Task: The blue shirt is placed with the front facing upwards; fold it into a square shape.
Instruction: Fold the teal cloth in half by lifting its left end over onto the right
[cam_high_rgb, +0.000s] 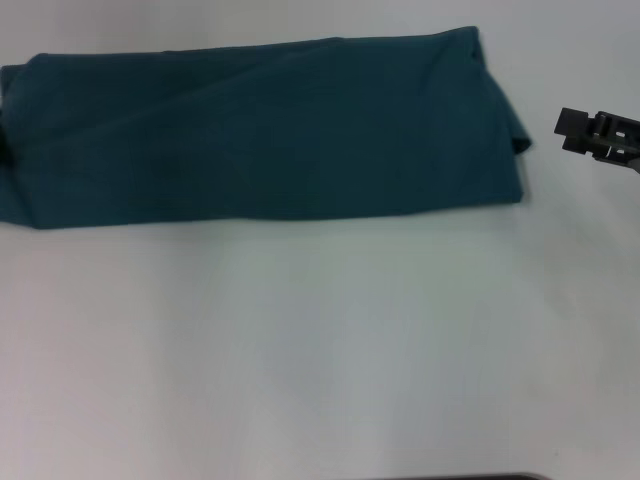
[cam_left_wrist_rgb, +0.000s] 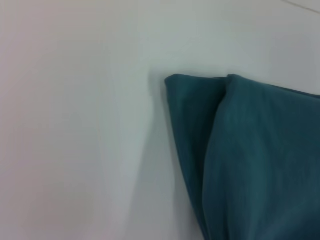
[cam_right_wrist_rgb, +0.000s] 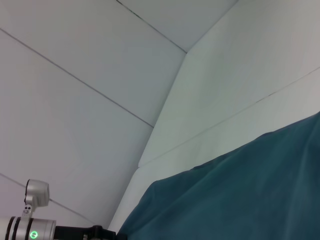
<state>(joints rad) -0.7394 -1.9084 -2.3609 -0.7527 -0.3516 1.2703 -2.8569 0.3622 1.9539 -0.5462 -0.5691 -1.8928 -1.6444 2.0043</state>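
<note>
The blue shirt (cam_high_rgb: 260, 130) lies folded into one long band across the far part of the white table (cam_high_rgb: 320, 340), with a plain teal face up. Its right end has a small flap sticking out at the corner. Just off that end, my right gripper (cam_high_rgb: 572, 131) hovers above the bare table without touching the cloth. In the left wrist view, a layered corner of the shirt (cam_left_wrist_rgb: 250, 160) rests on the table. Seen from the right wrist, the shirt (cam_right_wrist_rgb: 240, 200) is one broad fold, and my left gripper (cam_right_wrist_rgb: 92, 233) is at its far end.
White wall panels with thin seams (cam_right_wrist_rgb: 100, 95) rise behind the table. Bare tabletop stretches from the shirt toward the near edge, where a dark strip (cam_high_rgb: 460, 477) shows.
</note>
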